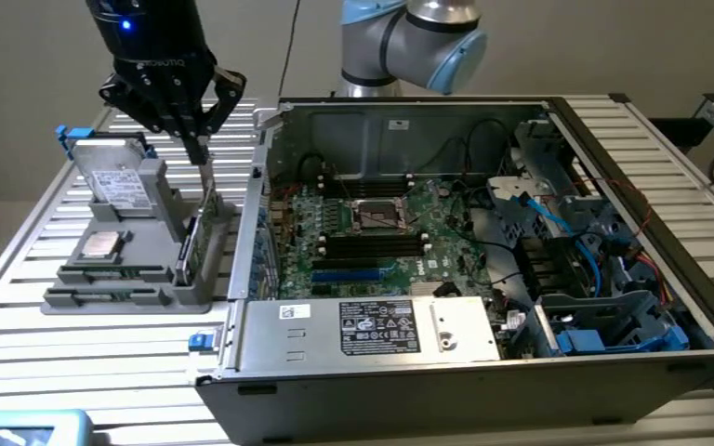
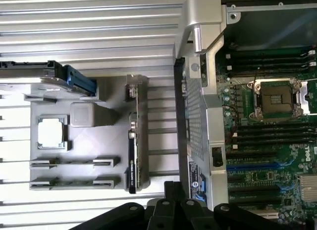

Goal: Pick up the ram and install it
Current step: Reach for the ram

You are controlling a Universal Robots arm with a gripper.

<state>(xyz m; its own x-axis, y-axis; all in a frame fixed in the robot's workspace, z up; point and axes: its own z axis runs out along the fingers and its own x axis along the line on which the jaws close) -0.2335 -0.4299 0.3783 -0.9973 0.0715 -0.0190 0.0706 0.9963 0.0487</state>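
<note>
The ram stands on edge in a slot at the near end of the grey tray on the worktop, next to the open computer case, and farther back the pincer hangs over the tray, shut, holding nothing.

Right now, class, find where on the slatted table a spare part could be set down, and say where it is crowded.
Bare slatted table lies nearer the camera than the grey parts tray, on the exterior view's left of the computer case. Crowded: the tray and the motherboard.
</note>
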